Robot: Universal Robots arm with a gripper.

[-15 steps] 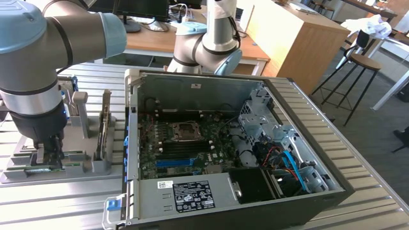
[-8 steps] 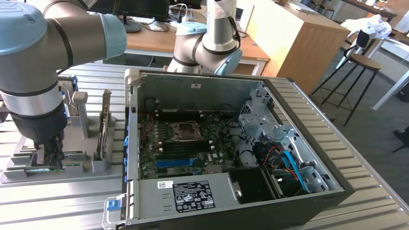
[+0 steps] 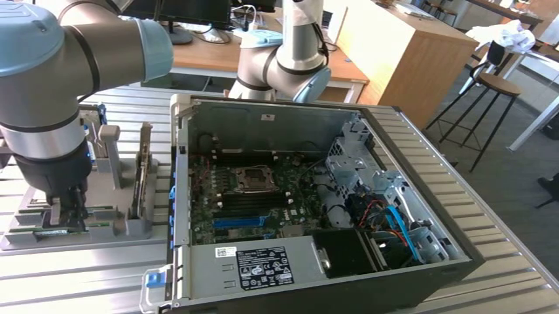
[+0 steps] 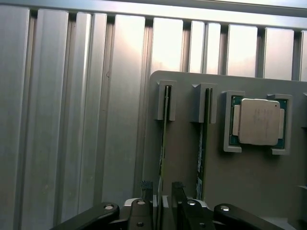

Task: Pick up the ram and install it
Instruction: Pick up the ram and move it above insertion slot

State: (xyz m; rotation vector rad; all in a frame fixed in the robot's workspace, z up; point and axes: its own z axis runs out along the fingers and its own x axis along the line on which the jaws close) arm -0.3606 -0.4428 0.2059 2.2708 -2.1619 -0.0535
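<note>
Green, light, stiff yet fragile, the ram [image 4: 163,143] is standing between part-open, empty fingers [image 4: 177,191], likely needing gentle flat-side pinching.

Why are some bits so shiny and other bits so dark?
Wrist view: light glares off the ribbed metal table in pale streaks, while the grey holder looks duller. Exterior view: the table shines pale too, but the inside of the computer case sits in shadow.

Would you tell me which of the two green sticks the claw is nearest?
The ram stick farther from the silver CPU chip: it runs between the tips of the open claw, while the other stick stands outside them, nearer the chip.
</note>
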